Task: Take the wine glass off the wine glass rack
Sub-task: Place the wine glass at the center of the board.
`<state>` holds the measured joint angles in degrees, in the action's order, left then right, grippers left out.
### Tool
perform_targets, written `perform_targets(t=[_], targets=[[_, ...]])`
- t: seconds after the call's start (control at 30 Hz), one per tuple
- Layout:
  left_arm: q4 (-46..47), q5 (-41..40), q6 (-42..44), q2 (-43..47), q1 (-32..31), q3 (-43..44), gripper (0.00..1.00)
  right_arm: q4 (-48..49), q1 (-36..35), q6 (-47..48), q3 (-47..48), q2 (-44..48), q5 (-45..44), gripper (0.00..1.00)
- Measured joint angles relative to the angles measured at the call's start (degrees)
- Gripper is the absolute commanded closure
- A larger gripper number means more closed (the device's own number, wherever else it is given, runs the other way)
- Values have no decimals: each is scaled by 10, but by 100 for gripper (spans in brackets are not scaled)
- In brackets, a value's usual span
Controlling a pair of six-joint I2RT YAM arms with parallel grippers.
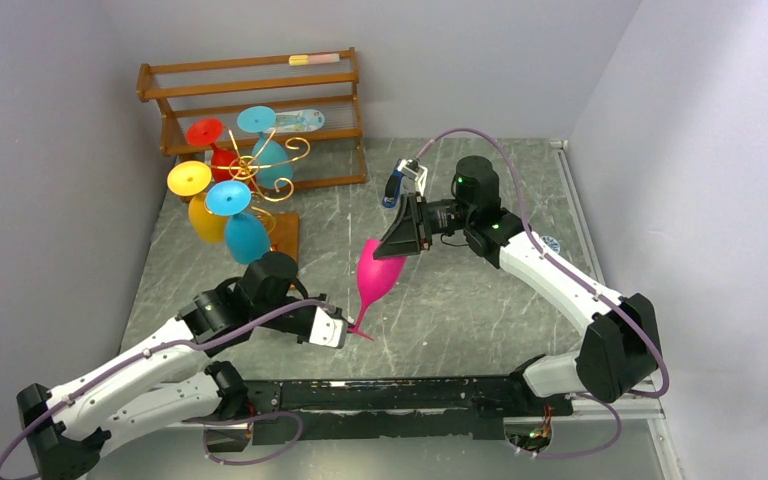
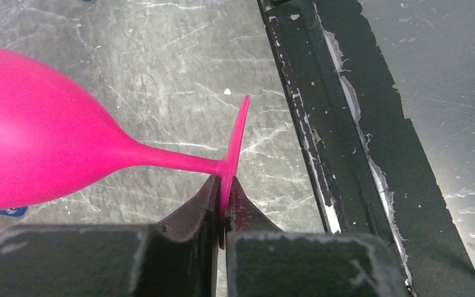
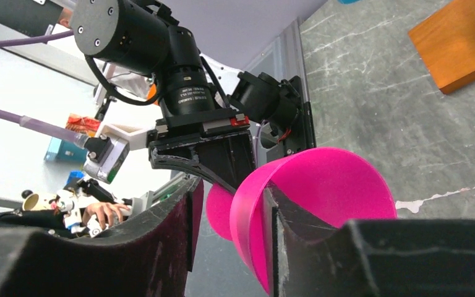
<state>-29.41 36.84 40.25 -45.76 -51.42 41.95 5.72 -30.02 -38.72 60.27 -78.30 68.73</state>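
A pink wine glass (image 1: 378, 275) hangs tilted above the table's middle, off the gold wire wine glass rack (image 1: 260, 165), which stands at the back left. My left gripper (image 1: 348, 335) is shut on the glass's flat foot (image 2: 238, 139), with the stem and bowl (image 2: 37, 148) stretching away to the left. My right gripper (image 1: 392, 245) straddles the bowl's rim (image 3: 253, 204): one finger (image 3: 297, 216) sits inside the bowl against the wall. The other finger (image 3: 179, 223) stands outside with a gap to the wall, so the jaws are open.
Red (image 1: 205, 132), teal (image 1: 260, 120), yellow (image 1: 190, 180) and blue (image 1: 228, 198) glasses hang upside down on the rack, whose orange-brown base (image 3: 457, 43) lies on the grey table. A brown slatted shelf (image 1: 250, 85) stands behind. A black rail (image 2: 340, 124) runs along the near edge.
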Motion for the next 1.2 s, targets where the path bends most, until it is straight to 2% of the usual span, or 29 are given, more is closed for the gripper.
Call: perform_targets(t=[0.1,0.2,0.27,0.33,0.43,0.57,0.67,0.77,0.93,1.0,1.07,1.2], targets=[[-3,-6,5,8,0,0,95,-5,0,5,0,-1,-1,74],[-5,-8,3,24,0,-1,95,-5,0,3,0,-3,1,79],[-6,-10,3,29,0,-2,95,-2,-1,1,0,-3,4,78],[-7,-11,3,27,0,-2,95,1,-2,0,0,-3,5,70],[-9,-11,5,20,0,-2,95,1,-3,-2,0,-4,5,65],[-9,-12,12,12,0,-2,95,1,-3,-2,0,-4,5,65],[-12,-14,16,8,0,-1,95,-1,-3,1,0,-4,5,71],[-18,-14,21,4,0,3,95,-7,-3,7,1,-5,3,84],[-28,-14,21,13,0,3,95,-9,-8,6,2,-12,2,89],[-33,-13,20,18,0,2,95,-13,-13,9,5,-12,0,95],[-35,-12,19,21,0,2,91,-14,-19,14,10,-12,-3,100],[-29,-15,6,24,0,-5,76,-25,-24,23,17,-12,-7,100]])
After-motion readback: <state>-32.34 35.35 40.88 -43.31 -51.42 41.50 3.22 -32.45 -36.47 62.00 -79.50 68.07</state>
